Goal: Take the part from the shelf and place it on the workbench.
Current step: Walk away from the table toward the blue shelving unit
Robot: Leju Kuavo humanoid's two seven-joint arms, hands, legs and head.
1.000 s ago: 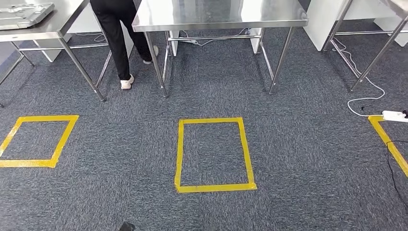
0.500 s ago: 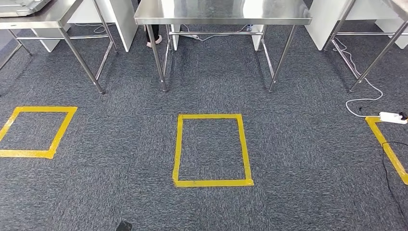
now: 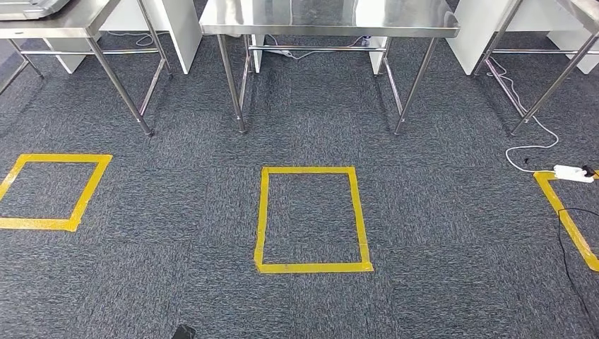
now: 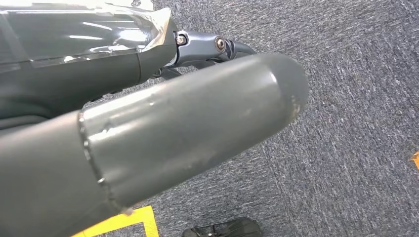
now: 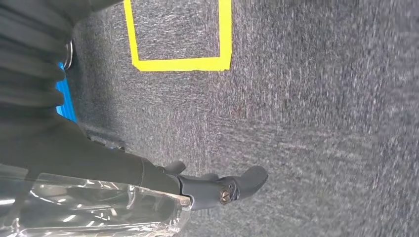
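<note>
Steel table [image 3: 325, 18] ahead, across the carpet [image 3: 438, 233].
Right hand [image 5: 217, 190] hangs with fingers out straight, empty; left hand [image 4: 188, 128], thumb blocks part of the view, empty too.

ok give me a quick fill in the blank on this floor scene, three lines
1. The square marked on the carpet straight ahead is made of ___ tape.
2. The workbench beyond that square has a top of bare ___.
3. The white power strip lies on the carpet at the ___ side of the head view.

Missing words: yellow; metal; right
</note>
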